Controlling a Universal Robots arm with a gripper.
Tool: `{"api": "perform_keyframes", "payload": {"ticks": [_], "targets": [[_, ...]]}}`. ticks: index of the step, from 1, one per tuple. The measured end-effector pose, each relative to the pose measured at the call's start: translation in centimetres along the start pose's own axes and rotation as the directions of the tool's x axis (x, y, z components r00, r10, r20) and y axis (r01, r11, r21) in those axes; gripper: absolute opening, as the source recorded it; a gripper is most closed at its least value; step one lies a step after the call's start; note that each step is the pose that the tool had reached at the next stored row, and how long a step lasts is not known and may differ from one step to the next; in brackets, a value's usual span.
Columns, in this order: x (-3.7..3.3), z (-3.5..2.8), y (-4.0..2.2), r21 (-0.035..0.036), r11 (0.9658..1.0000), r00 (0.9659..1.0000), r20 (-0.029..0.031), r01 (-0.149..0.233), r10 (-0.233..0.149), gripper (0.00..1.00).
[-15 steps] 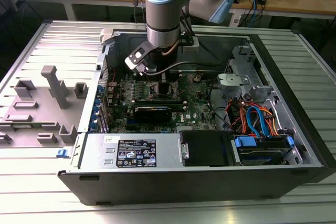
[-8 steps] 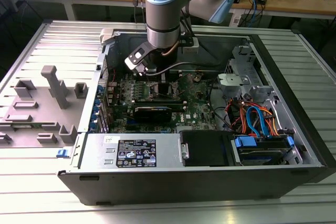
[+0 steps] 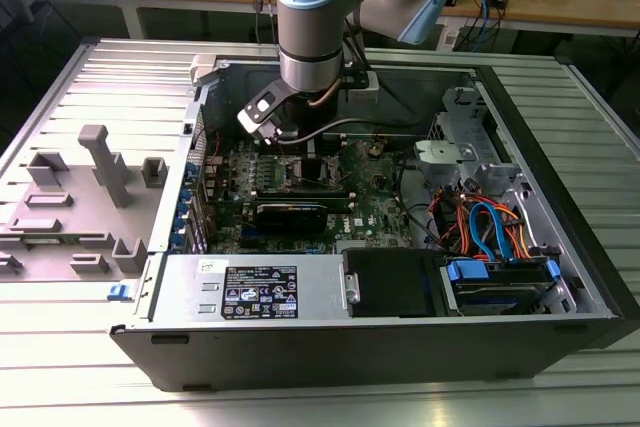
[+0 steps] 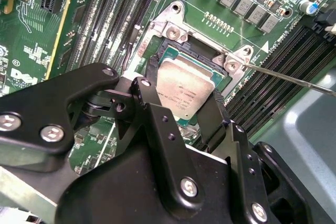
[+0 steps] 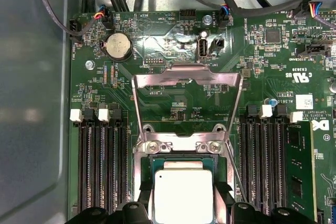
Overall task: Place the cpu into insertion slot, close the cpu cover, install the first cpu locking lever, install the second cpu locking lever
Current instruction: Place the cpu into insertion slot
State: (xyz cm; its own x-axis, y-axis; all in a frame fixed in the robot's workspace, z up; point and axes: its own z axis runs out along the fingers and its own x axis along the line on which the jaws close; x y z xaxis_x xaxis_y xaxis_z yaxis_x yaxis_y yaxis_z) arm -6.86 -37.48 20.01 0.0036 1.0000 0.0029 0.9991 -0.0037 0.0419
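The cpu (image 5: 182,195), a flat square chip with a dull silver top, sits in or just over the insertion slot (image 5: 178,146), a dark socket with a silver rim. My gripper (image 5: 184,202) is shut on the cpu, one black finger (image 4: 151,72) against each of two opposite edges. In the second wrist view the cpu (image 4: 185,85) lies level between the fingers of my gripper (image 4: 181,92). The cpu cover (image 5: 186,73), a thin silver frame, is flipped open beyond the socket. A thin locking lever (image 4: 294,78) sticks out free. In the exterior view my gripper (image 3: 300,147) reaches down into the open computer case.
Long black memory slots (image 5: 100,166) flank the socket on both sides. A black card (image 3: 290,212) lies across the motherboard in front of the socket. Cable bundles (image 3: 480,222) and drive cages fill the exterior view's right. A grey fixture tray (image 3: 80,207) stands outside the case.
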Motion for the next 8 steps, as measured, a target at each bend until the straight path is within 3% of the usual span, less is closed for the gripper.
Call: {"api": "perform_keyframes", "payload": {"ticks": [8], "targets": [[-0.05,0.22,-0.02,0.0003,1.0000,1.0000,0.0008,-0.004,0.004,0.54]]}}
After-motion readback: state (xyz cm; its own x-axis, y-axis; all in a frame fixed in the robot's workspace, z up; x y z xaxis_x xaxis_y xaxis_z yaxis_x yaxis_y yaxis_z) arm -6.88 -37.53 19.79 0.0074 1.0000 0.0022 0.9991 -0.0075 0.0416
